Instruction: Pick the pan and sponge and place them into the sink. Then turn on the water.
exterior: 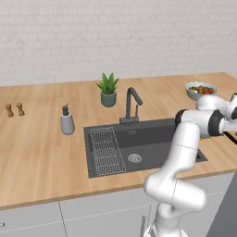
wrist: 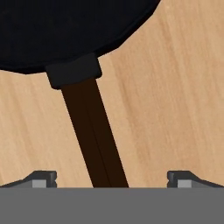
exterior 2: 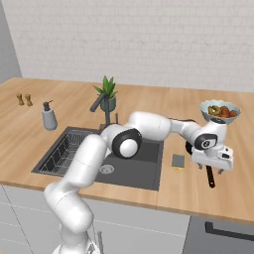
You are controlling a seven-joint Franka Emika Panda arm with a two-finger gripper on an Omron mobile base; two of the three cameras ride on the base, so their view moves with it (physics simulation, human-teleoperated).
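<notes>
The wooden table (exterior: 41, 157) carries everything, and the sink (exterior: 152, 139) set into it serves as the landmark: a dark grey recessed basin with a round steel drain and a wire grid rack (exterior: 107, 151) lying in its left part. The white arm rises in front of the sink, bends over the basin and reaches out past its right edge, its wrist turned so the hand points down at the table. The gripper (wrist: 112, 177) hangs low over the pan (wrist: 65, 30), fingers (wrist: 43, 178) spread wide apart with the long dark brown handle running up between them, touching neither. In the hand view the pan is a round black body cut off by the top edge, joined to the handle by a black collar. In the right base view the hand hides most of the pan, and just the handle's end pokes out below it, right of the sink. The sponge (exterior 2: 178, 161), a small flat block with a grey face and a yellow edge, lies on the table just beside the sink's right rim. A faucet (exterior: 132, 105) stands behind the sink, a grey fruit bowl (exterior 2: 220, 111) well to its right.
</notes>
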